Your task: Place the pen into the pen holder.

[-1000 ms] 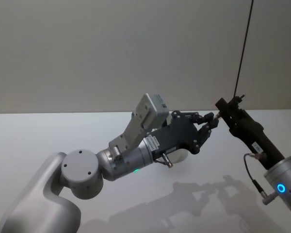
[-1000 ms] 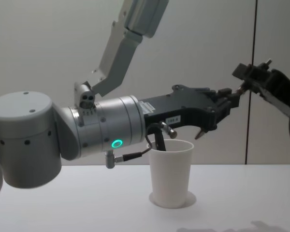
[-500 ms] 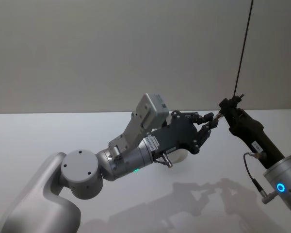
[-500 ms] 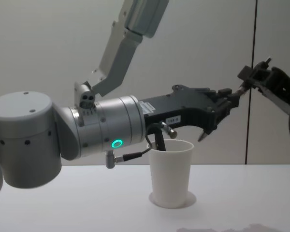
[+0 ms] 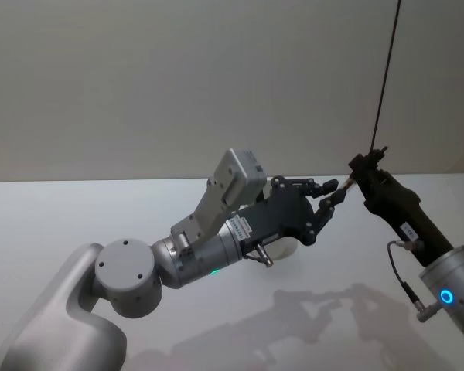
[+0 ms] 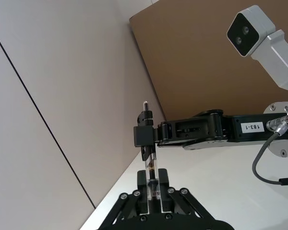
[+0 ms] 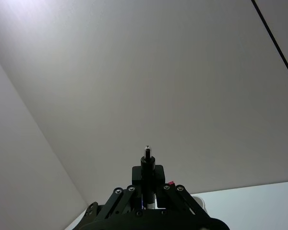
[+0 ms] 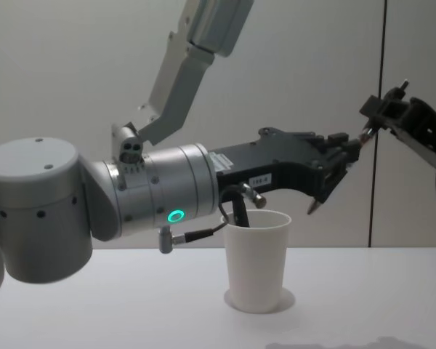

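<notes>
Left arm reaches across mid-table, wrist level, left gripper (image 8: 339,161) raised, fingers closed. Right arm comes in from the right edge, angled up and inward; right gripper (image 8: 378,113) tip-to-tip with the left, fingers clamped.

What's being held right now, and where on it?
The pen, by both claws: the left claw around its clear barrel, the right claw nearer one end.

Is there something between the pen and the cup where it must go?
Nothing visible. The pen is held in the air by the left gripper and the right gripper, its lower tip above and right of the cup. Only air lies between the tip and the cup's open mouth.
</notes>
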You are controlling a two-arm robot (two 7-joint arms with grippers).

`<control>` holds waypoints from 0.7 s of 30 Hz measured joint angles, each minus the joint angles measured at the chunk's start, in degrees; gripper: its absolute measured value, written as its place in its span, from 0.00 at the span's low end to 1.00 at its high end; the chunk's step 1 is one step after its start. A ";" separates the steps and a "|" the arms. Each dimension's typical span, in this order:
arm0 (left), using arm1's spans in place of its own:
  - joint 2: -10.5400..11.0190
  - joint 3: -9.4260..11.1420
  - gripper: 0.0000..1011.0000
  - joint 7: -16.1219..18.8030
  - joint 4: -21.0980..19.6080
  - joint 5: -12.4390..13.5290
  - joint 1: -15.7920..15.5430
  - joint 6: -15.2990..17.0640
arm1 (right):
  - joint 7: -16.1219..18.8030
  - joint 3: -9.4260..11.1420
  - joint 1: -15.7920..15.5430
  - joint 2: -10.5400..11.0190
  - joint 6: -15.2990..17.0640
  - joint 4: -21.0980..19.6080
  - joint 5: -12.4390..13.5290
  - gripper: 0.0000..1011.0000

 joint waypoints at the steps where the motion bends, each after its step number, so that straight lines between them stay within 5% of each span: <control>1: 0.00 0.00 0.15 0.00 0.00 0.00 0.00 0.00 | -0.01 -0.01 0.00 0.02 -0.06 -0.02 -0.06 0.14; 21: 0.00 0.00 0.76 0.00 0.00 0.00 0.00 0.01 | 0.01 0.00 0.10 0.42 -0.50 -0.17 -0.91 0.14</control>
